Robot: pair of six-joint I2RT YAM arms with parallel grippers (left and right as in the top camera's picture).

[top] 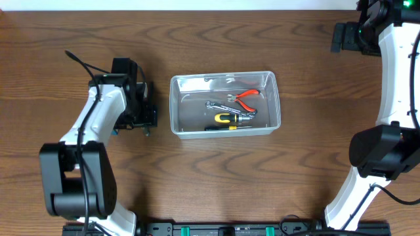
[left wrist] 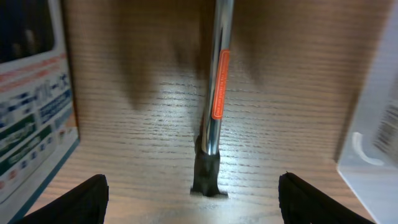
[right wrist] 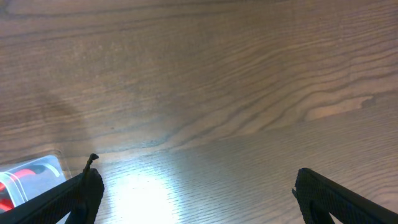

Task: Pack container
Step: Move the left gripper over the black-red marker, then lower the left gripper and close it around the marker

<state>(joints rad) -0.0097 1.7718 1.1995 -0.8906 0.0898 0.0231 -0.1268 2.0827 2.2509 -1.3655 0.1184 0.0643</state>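
Note:
The container [top: 178, 124], a clear shallow bin, sits mid-table and holds red-handled pliers [top: 247, 98], a small wrench [top: 218, 105] and a yellow-and-black screwdriver [top: 230, 119]. My left gripper [top: 143, 117] hangs low over the table just left of it. In the left wrist view a chrome tool [left wrist: 214, 93] with an orange label lies on the wood, its dark end between the fingers of my left gripper [left wrist: 193, 186], which is open and apart from it. My right gripper [right wrist: 198, 180] is open over bare wood at the far right [top: 338, 38].
A blue-and-white box [left wrist: 31, 112] stands close to the left finger. The container's wall [left wrist: 373, 124] rises near the right finger. The container's corner, with the red pliers [right wrist: 15, 180] inside, shows at the lower left of the right wrist view.

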